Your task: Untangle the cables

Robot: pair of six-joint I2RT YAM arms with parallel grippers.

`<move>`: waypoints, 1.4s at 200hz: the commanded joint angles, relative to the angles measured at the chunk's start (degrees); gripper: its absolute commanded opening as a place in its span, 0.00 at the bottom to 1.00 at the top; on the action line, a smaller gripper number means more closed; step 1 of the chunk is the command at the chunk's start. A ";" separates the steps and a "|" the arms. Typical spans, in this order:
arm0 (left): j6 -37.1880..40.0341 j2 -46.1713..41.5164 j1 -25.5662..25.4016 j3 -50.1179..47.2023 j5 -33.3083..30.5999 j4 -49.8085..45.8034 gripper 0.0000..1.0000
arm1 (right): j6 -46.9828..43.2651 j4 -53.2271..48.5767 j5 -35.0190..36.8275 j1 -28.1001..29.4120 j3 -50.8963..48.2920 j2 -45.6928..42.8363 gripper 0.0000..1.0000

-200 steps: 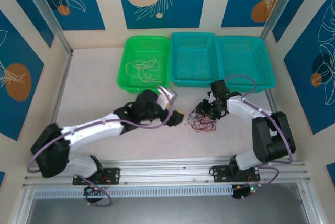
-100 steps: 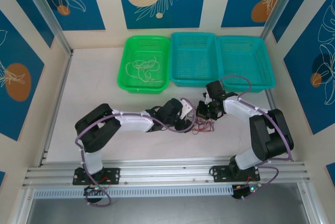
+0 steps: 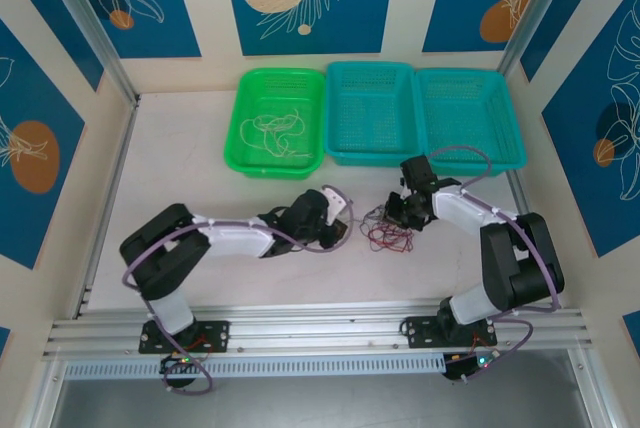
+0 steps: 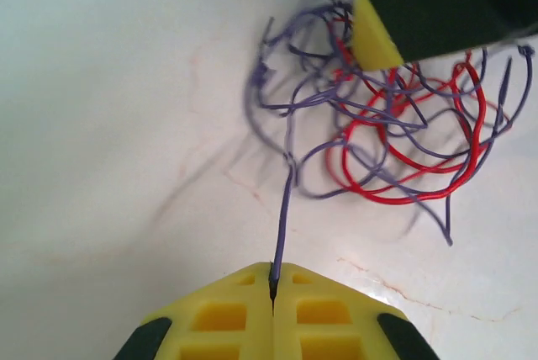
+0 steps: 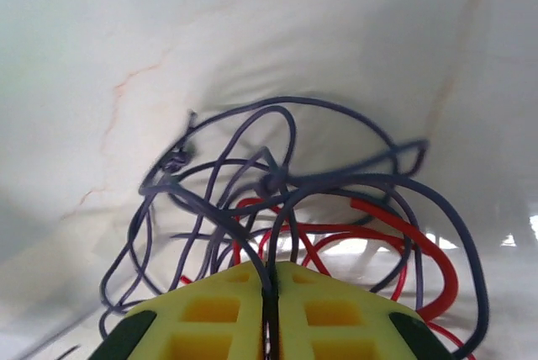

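Observation:
The cables (image 3: pixel 390 235) lie as a small tangle of purple and red wires on the white table between my two grippers. My left gripper (image 3: pixel 342 230) is just left of the tangle. In the left wrist view this gripper (image 4: pixel 273 279) is shut on a single purple cable (image 4: pixel 284 209) that runs taut up into the tangle (image 4: pixel 395 137). My right gripper (image 3: pixel 396 212) sits on the tangle's far edge. In the right wrist view that gripper (image 5: pixel 271 283) is shut on purple cable strands (image 5: pixel 277 183), with red loops (image 5: pixel 420 246) behind them.
A green basket (image 3: pixel 240 118) at the back holds cream-white cables (image 3: pixel 272 132). Two teal baskets (image 3: pixel 368 158) (image 3: pixel 470 165) stand to its right. The right gripper's yellow fingertip (image 4: pixel 374 36) presses into the tangle in the left wrist view. An aluminium rail (image 3: pixel 320 323) runs along the near edge.
My left arm reached right to the tangle, shut on a purple cable and drew back slightly left. My right gripper shut on the tangle's strands and shifted little.

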 commanded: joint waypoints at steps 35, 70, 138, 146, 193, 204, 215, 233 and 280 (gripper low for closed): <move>-7.09 -18.34 7.27 -13.87 -2.42 1.00 0.00 | 3.26 1.24 -2.62 -13.17 -4.78 -4.73 0.13; -7.18 -28.28 10.14 -18.70 -3.57 -3.62 0.00 | 3.16 3.84 -7.41 -17.75 -6.86 -8.63 0.20; -5.97 -29.06 10.24 -18.78 -2.48 -2.38 0.00 | 8.61 1.05 3.51 5.48 -2.40 -12.74 0.28; -5.78 -29.15 10.26 -18.50 -2.68 -2.63 0.00 | 9.91 1.50 5.62 8.42 -2.20 -12.64 0.28; -5.34 -33.60 10.23 -18.49 -7.32 -6.45 0.00 | 14.49 5.65 7.10 12.54 -3.05 -3.57 0.26; -5.33 -35.64 10.41 -18.73 -8.62 -8.04 0.00 | 15.14 5.11 6.69 11.53 -2.96 -0.84 0.25; -5.37 -38.28 10.63 -19.17 -10.26 -10.11 0.00 | 15.92 4.57 6.72 9.84 -3.26 0.50 0.24; -6.37 -43.99 11.94 -20.12 -14.35 -15.83 0.00 | 15.56 4.87 6.47 5.05 -4.90 -0.41 0.24; -8.63 -58.03 19.07 -25.08 -14.63 -29.01 0.00 | 13.04 3.31 7.18 -4.89 -5.97 -7.58 0.24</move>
